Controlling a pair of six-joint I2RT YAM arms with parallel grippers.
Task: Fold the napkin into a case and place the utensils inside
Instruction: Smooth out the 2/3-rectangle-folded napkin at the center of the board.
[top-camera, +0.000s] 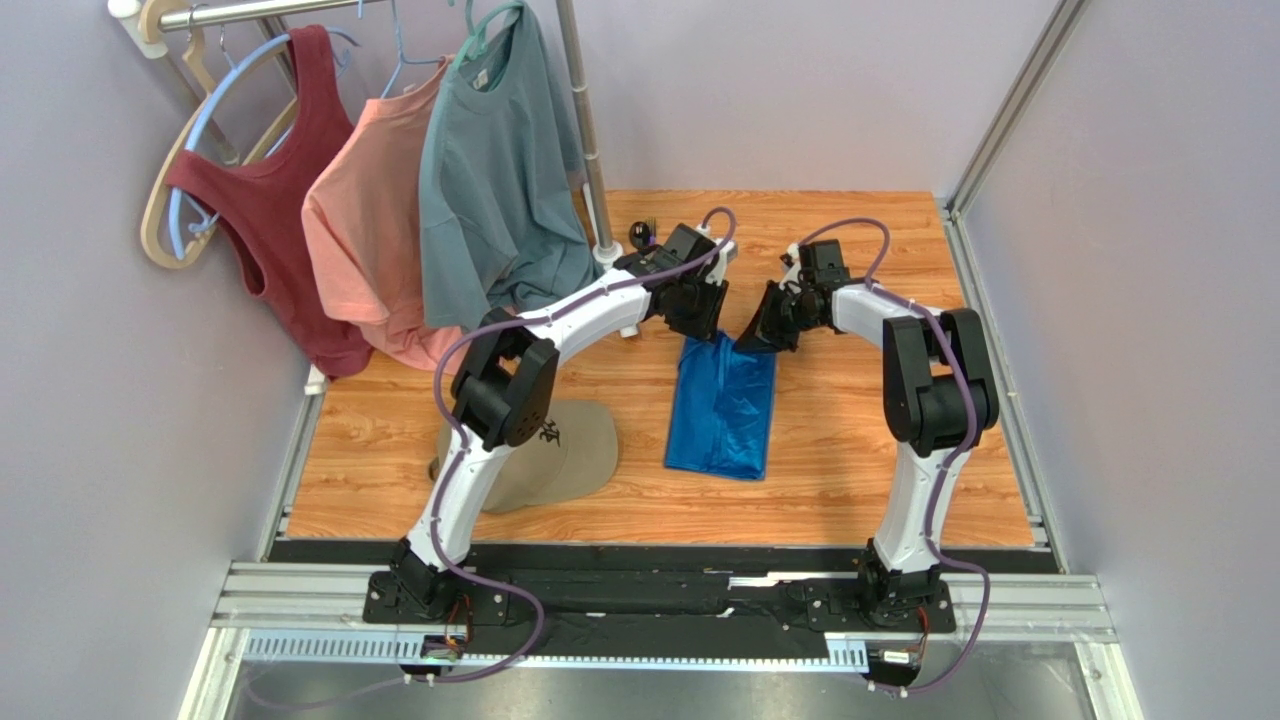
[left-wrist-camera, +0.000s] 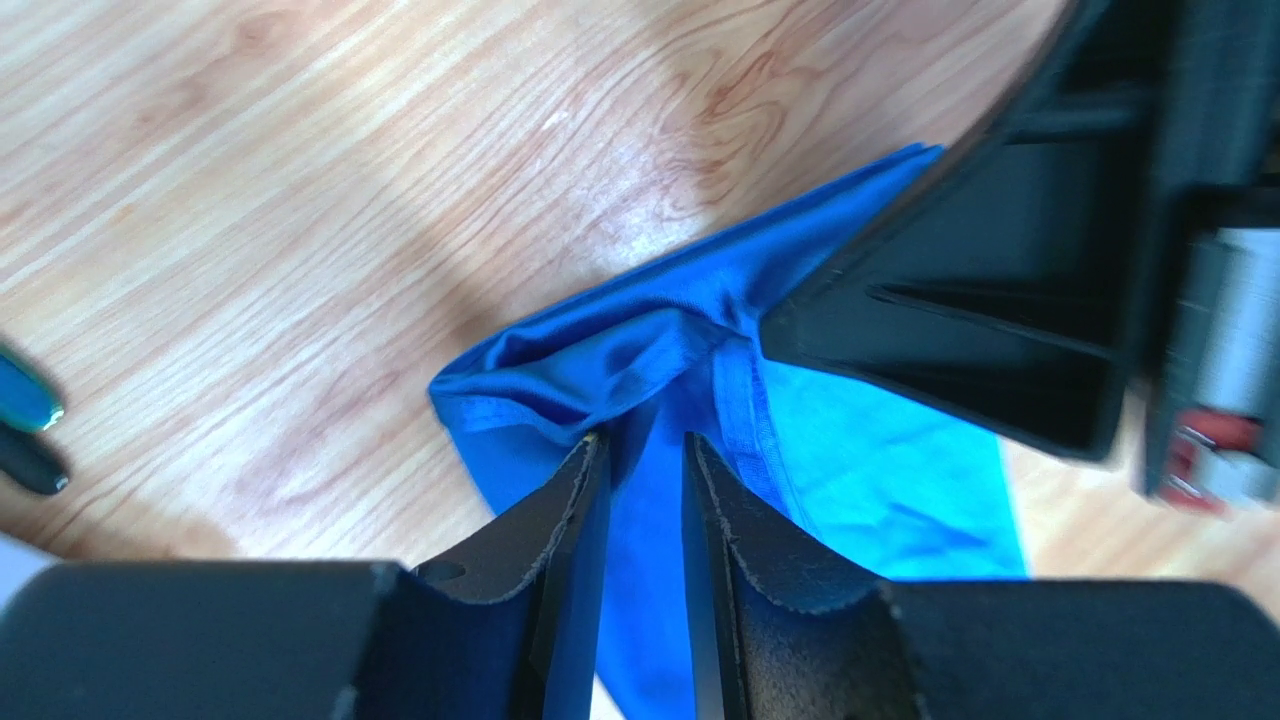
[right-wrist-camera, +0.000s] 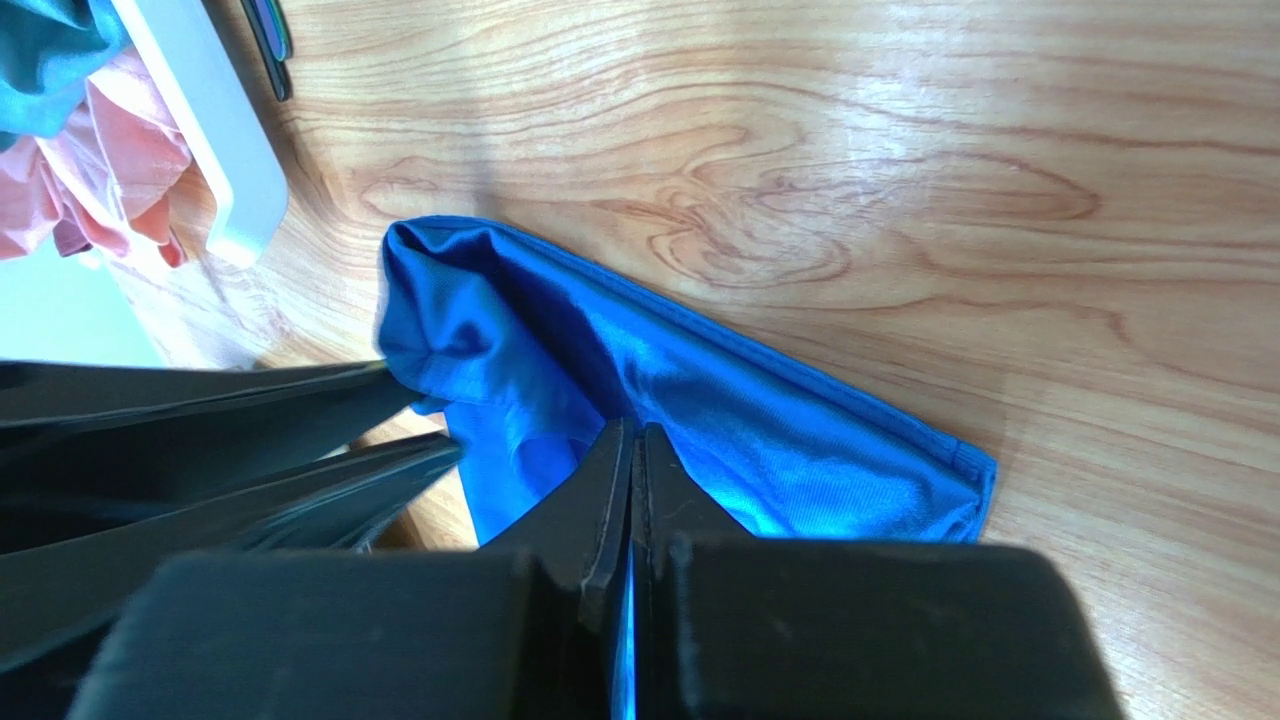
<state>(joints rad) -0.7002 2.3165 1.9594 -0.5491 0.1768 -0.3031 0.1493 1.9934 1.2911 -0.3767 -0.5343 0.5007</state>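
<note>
Now | wood tbl (top-camera: 842, 240), lilac walls (top-camera: 90, 450) | L grip (left-wrist-camera: 643, 444) ajar over napkin (top-camera: 723, 408) | R grip (right-wrist-camera: 634, 438) pinching it

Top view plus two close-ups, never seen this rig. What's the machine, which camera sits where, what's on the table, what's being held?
Two robot arms are bolted at the near edge of a wooden table. The wide picture comes from a fixed camera above and behind them; each close-up comes from a camera on one wrist. On the table lie a folded blue napkin and a tan cap; the ends of two utensils show at the left close-up's edge. Behind, shirts hang on a rack. The right fingers are shut on the napkin's edge. The left fingers stand slightly apart over its bunched corner.
</note>
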